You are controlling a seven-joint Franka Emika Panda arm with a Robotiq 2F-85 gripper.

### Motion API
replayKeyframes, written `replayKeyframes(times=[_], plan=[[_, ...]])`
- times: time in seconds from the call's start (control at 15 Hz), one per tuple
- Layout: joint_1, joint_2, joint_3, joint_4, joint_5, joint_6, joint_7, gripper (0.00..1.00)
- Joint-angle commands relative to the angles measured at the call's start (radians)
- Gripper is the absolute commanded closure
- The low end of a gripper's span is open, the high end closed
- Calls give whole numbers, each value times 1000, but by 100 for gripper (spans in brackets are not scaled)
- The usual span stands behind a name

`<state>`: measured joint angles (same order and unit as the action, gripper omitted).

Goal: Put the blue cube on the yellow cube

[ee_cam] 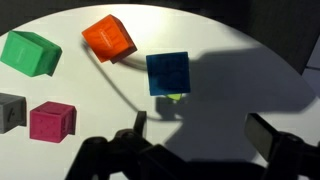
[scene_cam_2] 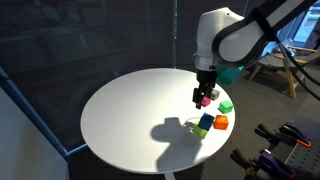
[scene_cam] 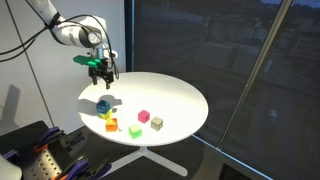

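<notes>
The blue cube (ee_cam: 167,72) sits on top of the yellow cube (ee_cam: 174,97), of which only a thin sliver shows under its lower edge in the wrist view. The stack also shows in both exterior views, with the blue cube (scene_cam: 103,103) (scene_cam_2: 205,121) over the yellow cube (scene_cam: 104,114) (scene_cam_2: 198,130). My gripper (ee_cam: 200,128) is open and empty. It hangs well above the round white table (scene_cam: 175,95) and apart from the stack, as both exterior views show (scene_cam: 100,72) (scene_cam_2: 203,97).
An orange-red cube (ee_cam: 108,38) lies close beside the stack. A green cube (ee_cam: 28,52), a magenta cube (ee_cam: 52,120) and a pale cube (ee_cam: 10,110) lie further off. The table edge runs close to the cubes (scene_cam_2: 215,140).
</notes>
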<state>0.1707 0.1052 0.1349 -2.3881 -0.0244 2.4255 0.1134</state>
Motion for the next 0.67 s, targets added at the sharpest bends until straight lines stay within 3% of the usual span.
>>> replayKeyframes(times=[0.0, 0.6], plan=[[-9, -86, -1, -21, 14, -46, 35, 0], [-48, -240, -19, -66, 37, -115, 89, 0]])
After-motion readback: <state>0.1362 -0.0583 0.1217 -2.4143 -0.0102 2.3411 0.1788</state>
